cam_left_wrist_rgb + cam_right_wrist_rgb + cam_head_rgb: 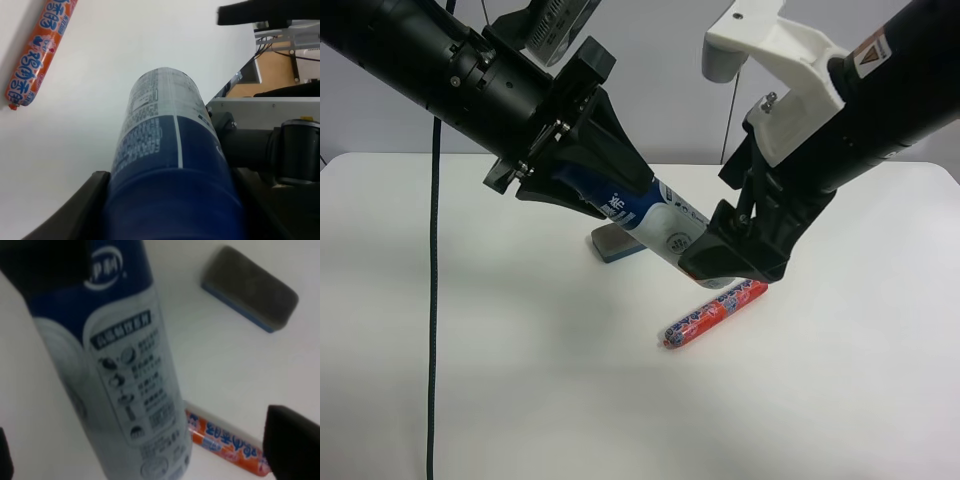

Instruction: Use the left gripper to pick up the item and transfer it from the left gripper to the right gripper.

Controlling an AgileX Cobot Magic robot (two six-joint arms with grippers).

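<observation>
The item, a white-and-blue bottle (pixel 645 215), hangs tilted above the table. My left gripper (pixel 605 185), on the all-black arm, is shut on its dark blue upper part. In the left wrist view the bottle (pixel 165 150) fills the space between both fingers of that gripper (pixel 170 215). My right gripper (pixel 730 255), on the arm with the white bracket, stands open near the bottle's white lower end. In the right wrist view the bottle (pixel 125 365) lies beyond the spread fingers (pixel 292 440) of the right gripper (pixel 147 450), with a gap on the visible side.
A red-blue sausage stick (pixel 715 312) lies on the white table (pixel 520 380) just below the right gripper. A grey-topped blue eraser (pixel 618 245) sits under the bottle. A black cable (pixel 432 300) hangs down at the exterior high view's left.
</observation>
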